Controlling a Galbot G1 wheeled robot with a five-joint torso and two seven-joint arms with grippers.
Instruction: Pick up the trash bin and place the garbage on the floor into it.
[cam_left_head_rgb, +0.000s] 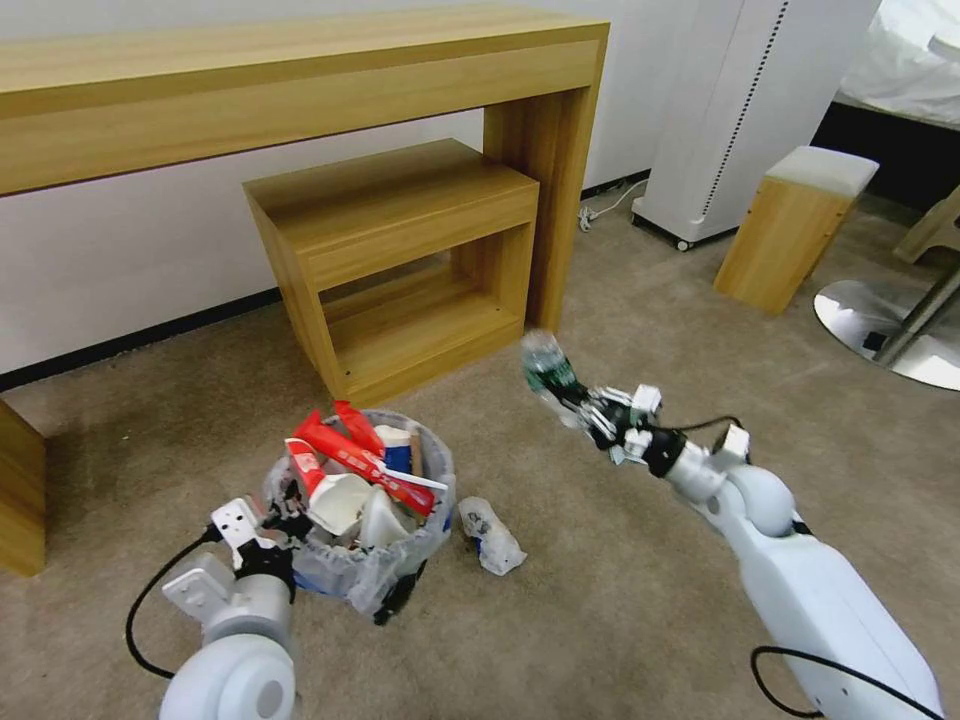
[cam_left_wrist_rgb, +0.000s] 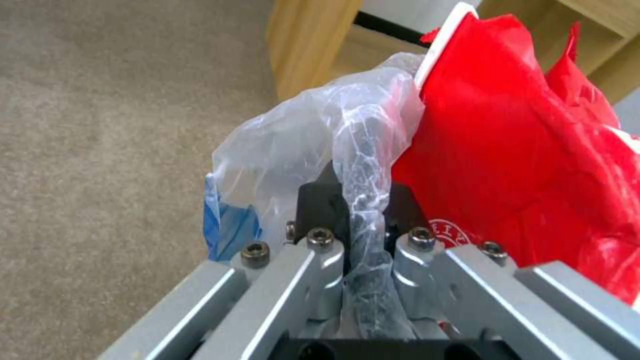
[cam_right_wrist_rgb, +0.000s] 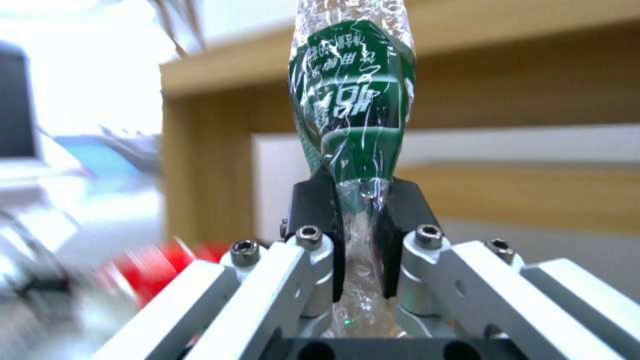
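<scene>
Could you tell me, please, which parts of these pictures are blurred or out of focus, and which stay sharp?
Head view: the green-labelled bottle in the right gripper is smeared, while the trash bin and the carpet are crisp. Right wrist view: bottle and fingers sharp, the background streaked and washed out. Left wrist view: the bin's plastic bag in the left gripper and the red wrapper are sharp.

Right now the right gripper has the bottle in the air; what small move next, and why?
Probably swing the right gripper left until the bottle hangs over the bin. The bottle is clamped but sits off to the bin's right, above the carpet, while the left gripper grips the bin's rim.
</scene>
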